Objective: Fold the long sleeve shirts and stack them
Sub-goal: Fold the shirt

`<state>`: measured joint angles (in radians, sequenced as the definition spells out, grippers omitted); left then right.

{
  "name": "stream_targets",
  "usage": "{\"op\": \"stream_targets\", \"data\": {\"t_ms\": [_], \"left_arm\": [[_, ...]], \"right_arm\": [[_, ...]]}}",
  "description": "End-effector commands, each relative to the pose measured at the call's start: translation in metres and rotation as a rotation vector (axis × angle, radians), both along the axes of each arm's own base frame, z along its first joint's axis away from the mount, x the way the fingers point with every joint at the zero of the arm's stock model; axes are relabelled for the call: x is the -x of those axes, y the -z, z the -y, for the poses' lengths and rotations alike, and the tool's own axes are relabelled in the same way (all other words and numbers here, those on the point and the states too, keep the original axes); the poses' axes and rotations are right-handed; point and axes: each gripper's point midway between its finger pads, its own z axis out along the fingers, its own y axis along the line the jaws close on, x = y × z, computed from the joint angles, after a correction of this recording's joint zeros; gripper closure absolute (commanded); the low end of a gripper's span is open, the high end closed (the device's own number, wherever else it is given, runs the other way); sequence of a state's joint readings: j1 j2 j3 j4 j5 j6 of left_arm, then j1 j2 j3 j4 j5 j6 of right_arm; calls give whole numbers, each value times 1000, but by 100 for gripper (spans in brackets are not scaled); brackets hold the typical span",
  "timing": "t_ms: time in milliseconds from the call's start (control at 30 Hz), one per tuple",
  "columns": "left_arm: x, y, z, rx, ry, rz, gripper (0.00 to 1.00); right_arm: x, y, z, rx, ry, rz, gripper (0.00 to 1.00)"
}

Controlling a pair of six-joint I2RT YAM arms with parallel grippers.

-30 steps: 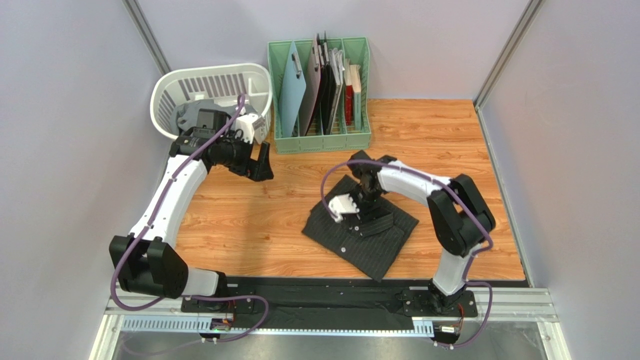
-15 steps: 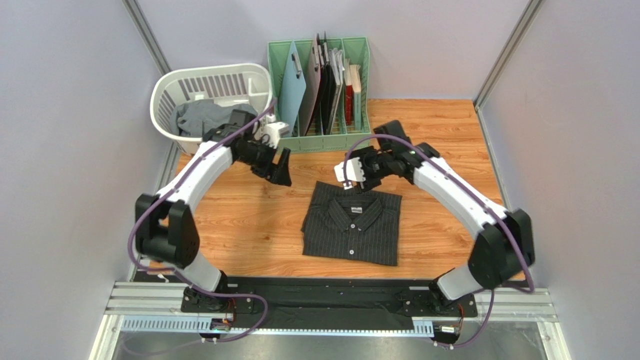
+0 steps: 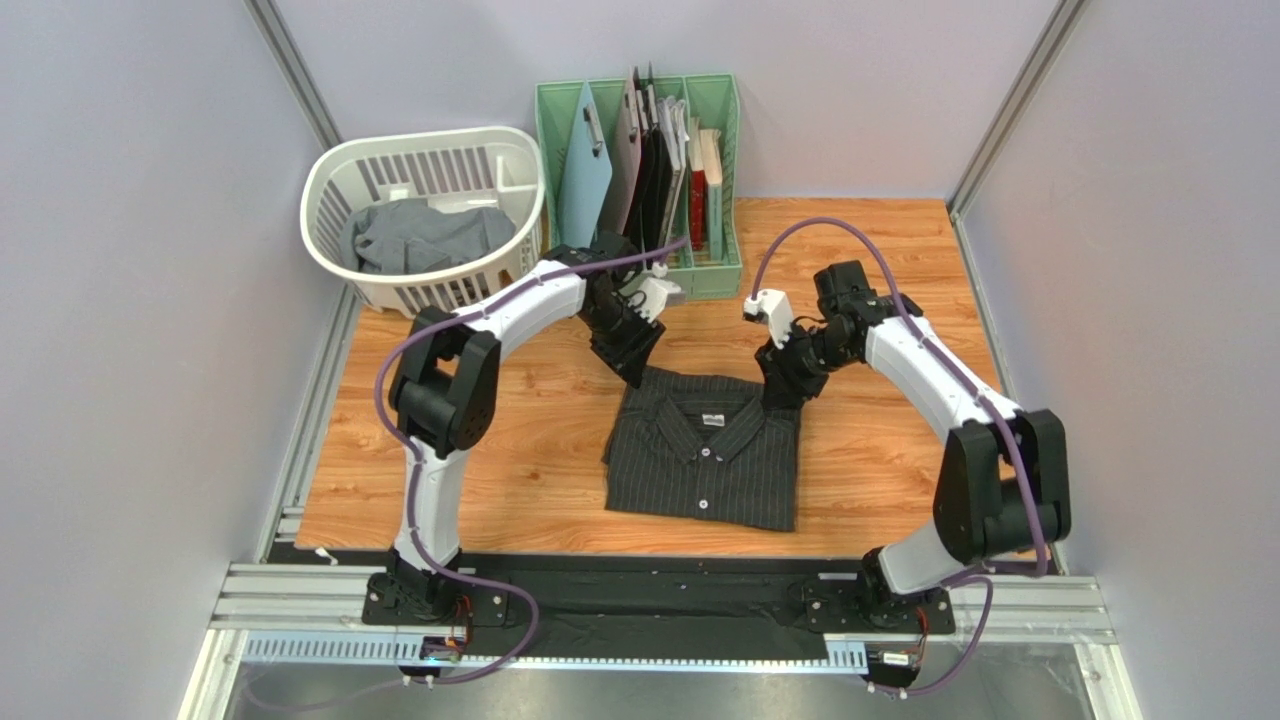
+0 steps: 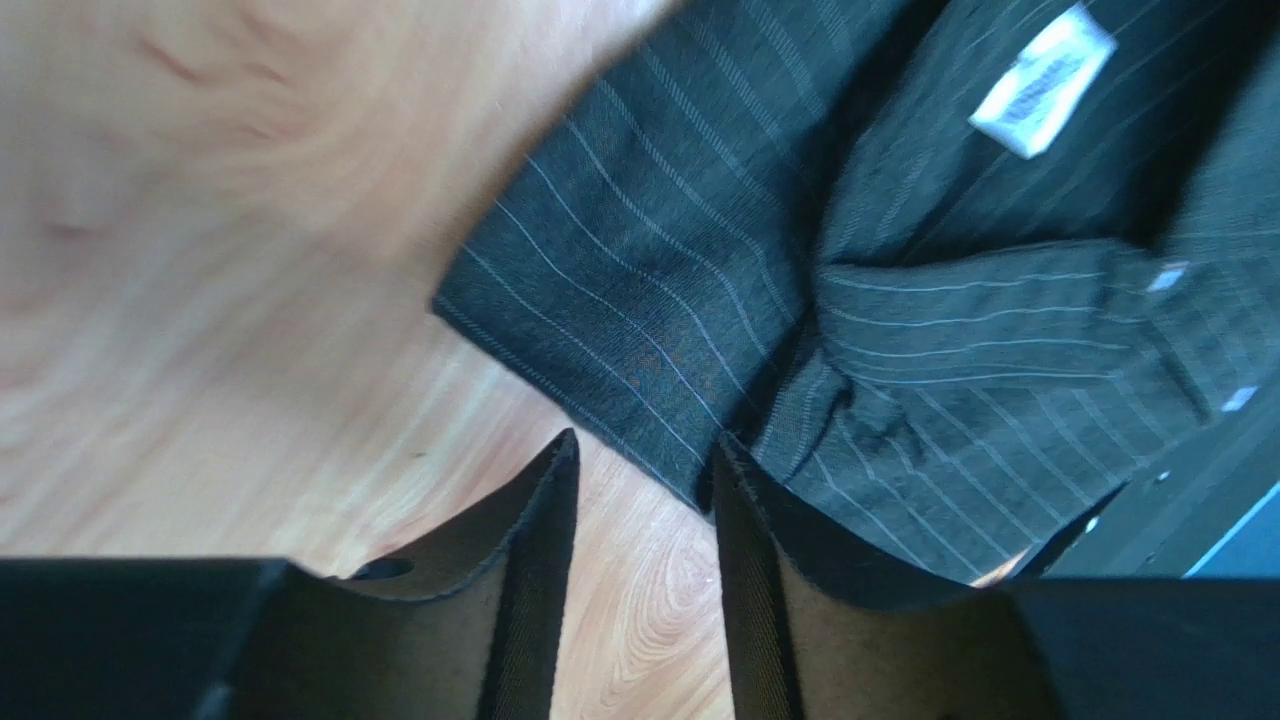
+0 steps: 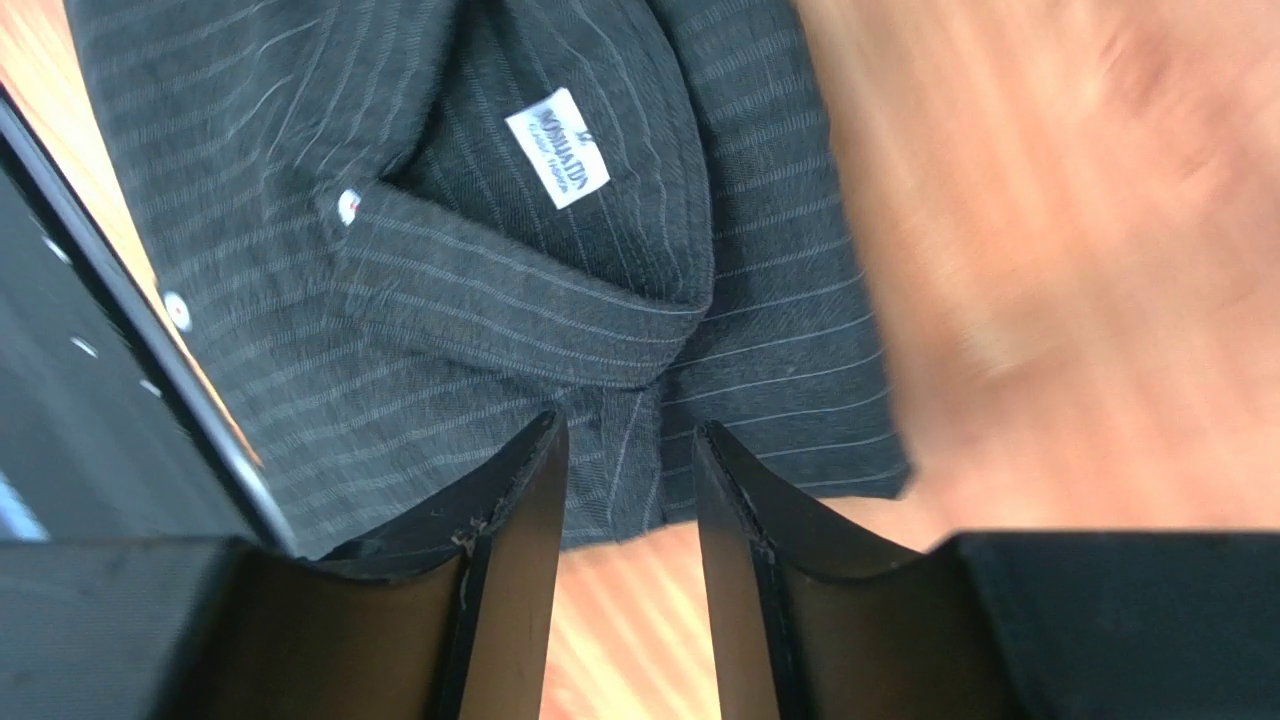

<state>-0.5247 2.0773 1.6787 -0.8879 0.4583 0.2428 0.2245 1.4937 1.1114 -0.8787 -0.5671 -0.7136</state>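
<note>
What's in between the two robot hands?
The collar of the black striped shirt lies between the left gripper and the right gripper; the top view shows it.

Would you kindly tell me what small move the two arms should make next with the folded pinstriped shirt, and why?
The left end effector and the right end effector each stand open at a far corner of the folded pinstriped shirt, its edge at the gap. I would probably close both on the cloth next, to grip it.
</note>
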Motion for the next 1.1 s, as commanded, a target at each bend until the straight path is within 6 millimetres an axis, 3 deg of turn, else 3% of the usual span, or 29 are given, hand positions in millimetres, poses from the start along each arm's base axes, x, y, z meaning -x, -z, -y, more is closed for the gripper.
{"op": "stream_targets", "data": {"t_ms": [0,33,200,300,400,433,467,533,567,600,667,733,867,933,1067], "left_arm": [[11,23,-21,-118,5,-55,58],[16,26,-25,-141,4,-73,63],[45,35,-45,-193,-3,-139,66],[63,35,-51,-187,-15,-179,66],[72,31,-55,-179,-25,-183,71],[75,29,-56,-169,-32,-191,74],[73,16,-55,-134,-45,-163,74],[70,-3,-49,-17,-76,-157,69],[67,-22,-46,44,-78,-116,65],[63,-34,-43,100,-72,-96,55],[67,-59,-31,206,17,-50,49],[67,-72,-24,264,82,-22,44],[56,-64,-15,263,128,-33,40],[52,-64,-9,258,153,-25,39],[52,-40,3,191,225,-28,35]], "right_arm": [[-8,30,-2,-39,249,-243,60],[-12,37,-1,-26,272,-271,61],[-24,82,4,46,384,-444,62],[-27,90,5,63,396,-461,62],[-29,78,1,25,379,-446,56],[-30,63,-4,-22,359,-419,55],[-31,56,-5,-36,345,-400,54],[-30,34,-6,-70,303,-338,52],[-29,28,-5,-77,294,-320,52],[-28,20,-5,-89,284,-298,51],[-23,4,-5,-116,263,-250,51],[-16,-4,-9,-146,238,-242,51],[-5,-3,-9,-151,236,-254,51],[-4,10,-4,-117,256,-285,53],[0,25,0,-76,262,-325,55]]}}
